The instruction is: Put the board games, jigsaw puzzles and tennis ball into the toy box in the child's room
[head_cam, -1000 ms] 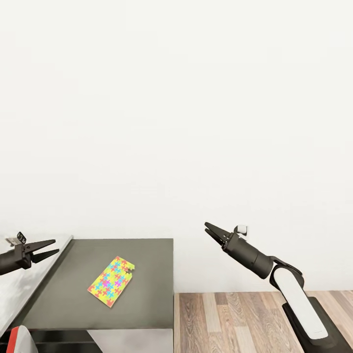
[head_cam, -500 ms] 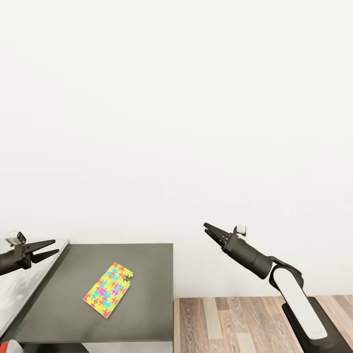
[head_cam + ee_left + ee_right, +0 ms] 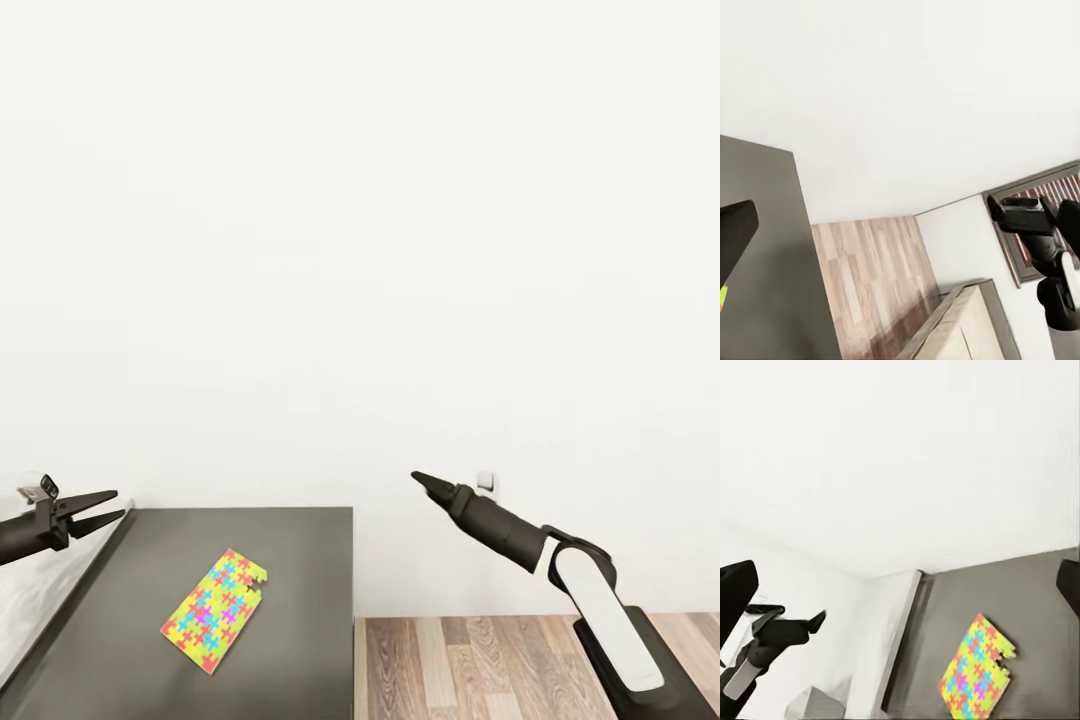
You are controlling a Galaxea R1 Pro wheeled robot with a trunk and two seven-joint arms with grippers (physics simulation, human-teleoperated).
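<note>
jigsaw puzzle point(image 3: 214, 610) flat on dark panel point(image 3: 300, 600), long axis diagonal

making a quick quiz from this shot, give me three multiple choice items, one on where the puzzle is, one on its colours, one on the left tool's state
1. Where does the jigsaw puzzle lie?
A. on the wood floor
B. on the dark grey surface
C. in the left tool

2. Which colours make up the puzzle?
A. black and white
B. brown and grey
C. yellow, pink, blue and green

3. How are the left tool's fingers in the head view?
A. spread apart, holding nothing
B. clamped on the puzzle
C. clamped on a ball

Answers:
1 B, the puzzle rests flat on the dark grey surface, apart from both tools.
2 C, its interlocking pieces show those bright colours.
3 A, a gap shows between the two fingertips, with nothing in it.
</note>
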